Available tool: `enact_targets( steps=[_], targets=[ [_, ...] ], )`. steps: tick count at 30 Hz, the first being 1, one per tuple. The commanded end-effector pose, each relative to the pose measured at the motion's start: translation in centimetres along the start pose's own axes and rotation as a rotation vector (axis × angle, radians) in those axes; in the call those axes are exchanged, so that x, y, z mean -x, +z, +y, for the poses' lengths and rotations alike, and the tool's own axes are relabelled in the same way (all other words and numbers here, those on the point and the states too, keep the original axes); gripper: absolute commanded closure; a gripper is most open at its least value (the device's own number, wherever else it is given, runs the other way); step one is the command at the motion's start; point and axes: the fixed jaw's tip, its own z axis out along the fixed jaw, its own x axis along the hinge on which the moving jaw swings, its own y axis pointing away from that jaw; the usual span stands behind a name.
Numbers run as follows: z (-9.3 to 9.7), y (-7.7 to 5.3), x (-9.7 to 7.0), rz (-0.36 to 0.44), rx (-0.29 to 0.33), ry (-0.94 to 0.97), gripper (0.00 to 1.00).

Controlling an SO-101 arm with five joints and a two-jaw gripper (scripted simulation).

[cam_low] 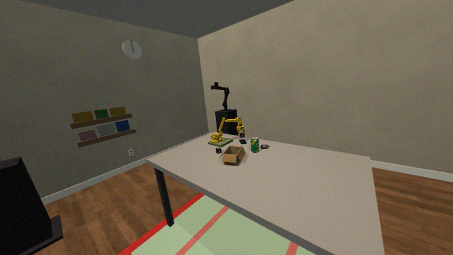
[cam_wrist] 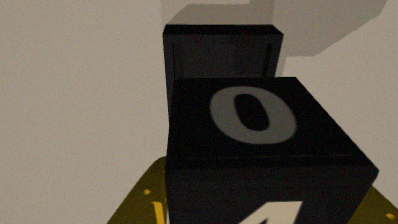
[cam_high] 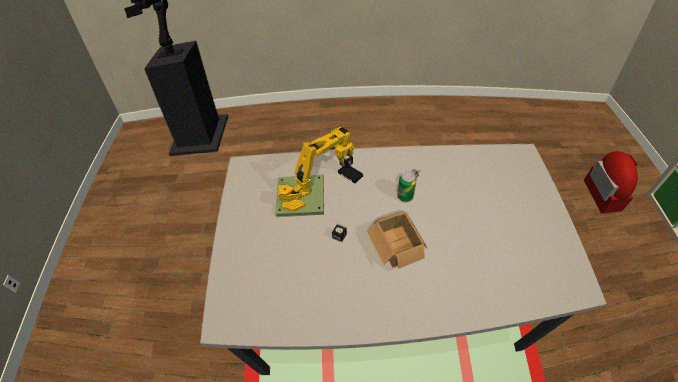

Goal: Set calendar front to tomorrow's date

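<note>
My gripper (cam_high: 346, 161) is shut on a black date cube (cam_wrist: 265, 150) and holds it above the table, just over the black calendar tray (cam_high: 350, 174). In the wrist view the cube fills the lower middle and right of the frame; its top face shows a grey 0 and its near face shows part of a 4. The tray (cam_wrist: 222, 55) lies beyond the cube and looks empty. A second black cube (cam_high: 339, 232) with a white digit stands on the table apart from the tray, in front of the arm's green base (cam_high: 300, 196). The fingers themselves are partly hidden by the cube.
A green soda can (cam_high: 407, 186) stands right of the tray. An open cardboard box (cam_high: 397, 239) lies right of the second cube. In the exterior view a small dark object (cam_low: 264, 146) lies beyond the can (cam_low: 254, 145).
</note>
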Motion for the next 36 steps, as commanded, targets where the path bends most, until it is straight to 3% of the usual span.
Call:
enact_targets(
  steps=[1,36],
  targets=[
    [0.18,-0.21,-0.20,0.000,-0.007,0.001,1.00],
    [0.08,0.27,-0.32,-0.001,-0.007,0.006,1.00]
  ],
)
